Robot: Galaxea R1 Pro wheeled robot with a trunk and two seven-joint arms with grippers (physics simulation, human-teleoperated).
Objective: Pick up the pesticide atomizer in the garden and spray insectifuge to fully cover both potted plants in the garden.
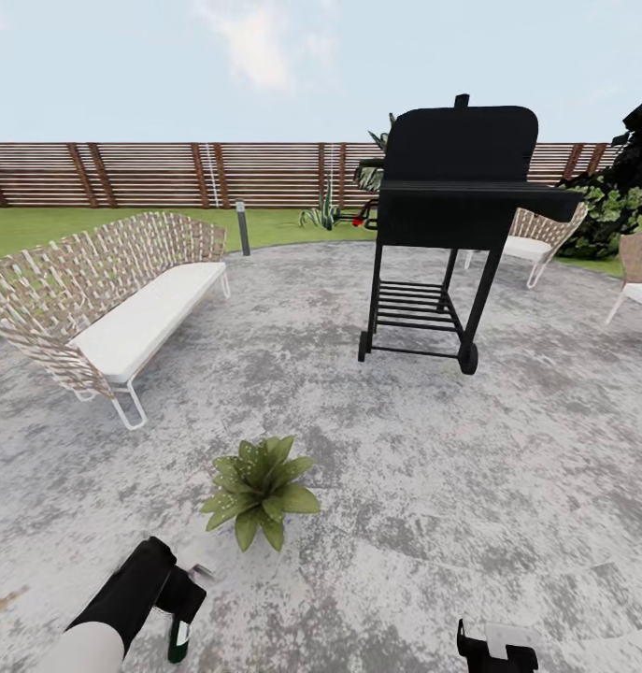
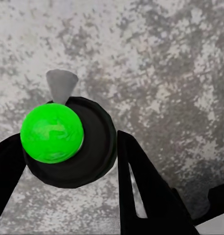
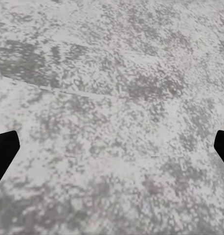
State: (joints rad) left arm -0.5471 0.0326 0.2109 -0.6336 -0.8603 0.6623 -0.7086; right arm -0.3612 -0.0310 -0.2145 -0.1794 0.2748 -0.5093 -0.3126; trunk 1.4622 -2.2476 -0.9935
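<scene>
Two fingers of the left gripper [image 2: 68, 152] clench the pesticide atomizer [image 2: 68, 142], just beside a potted plant [image 1: 260, 488]. The right gripper [image 3: 112, 147] hangs spread wide, released, over the patio [image 3: 112, 73].

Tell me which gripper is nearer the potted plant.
Left. The left gripper, holding the atomizer, is just beside the plant; the right gripper is farther off.

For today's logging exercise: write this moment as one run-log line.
left gripper: shut on pesticide atomizer | right gripper: open over patio | potted plant: just ahead of atomizer
</scene>
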